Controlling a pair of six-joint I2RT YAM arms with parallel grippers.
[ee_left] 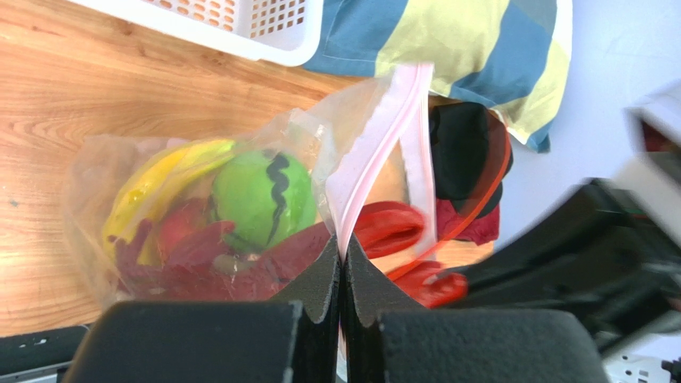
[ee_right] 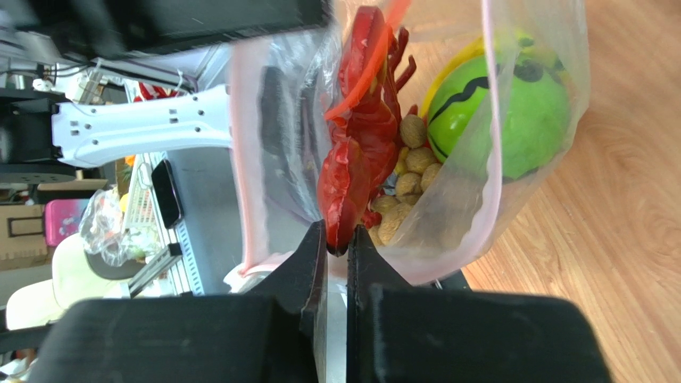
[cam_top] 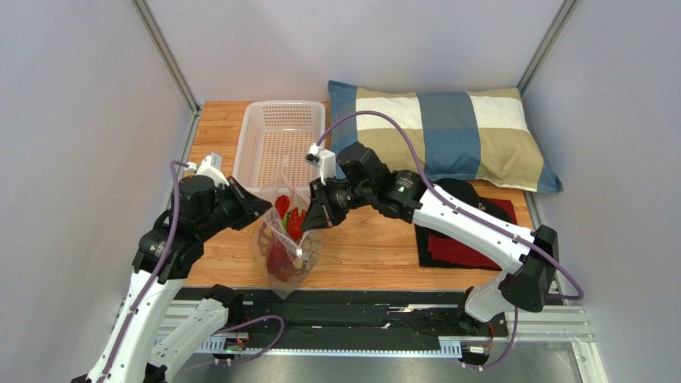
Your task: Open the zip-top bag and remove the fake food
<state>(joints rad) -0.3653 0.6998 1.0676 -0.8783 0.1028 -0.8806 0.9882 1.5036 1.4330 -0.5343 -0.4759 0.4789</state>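
The left arm rises from its base at the near left corner, elbow bent, and its forearm reaches toward the middle of the table (cam_top: 368, 249). The left pincer (cam_top: 266, 210) is clenched on the pinkish zip strip (ee_left: 376, 152) of the zip-top bag (cam_top: 286, 270), its pads pressed flat together with the strip between them. The right arm stretches from its base near the right edge in a long low line across the table, wrist turned down. The right pincer (cam_top: 308, 226) meets the bag's mouth from the opposite side. In the right wrist view its fingers are closed tight on the lower end of a red lobster toy (ee_right: 356, 136), which stands at the open mouth of the bag. The bag hangs upright between the two pincers. It is close to the near edge and left of the table's middle, and its bottom reaches the near edge. The rest of the fake food lies inside it. A green striped ball (ee_right: 511, 120) is pressed against the clear wall, with a yellow banana bunch (ee_left: 160, 185) beside it. A brownish grape-like cluster (ee_right: 408, 159) sits low between the ball and the lobster toy, and more dark red pieces lie at the bottom. A white mesh basket (cam_top: 248, 136) sits at the far left corner, just beyond the bag. A striped pillow (cam_top: 448, 128) lies along the far edge toward the right corner, and a dark red cloth (cam_top: 459, 249) lies by the right edge.
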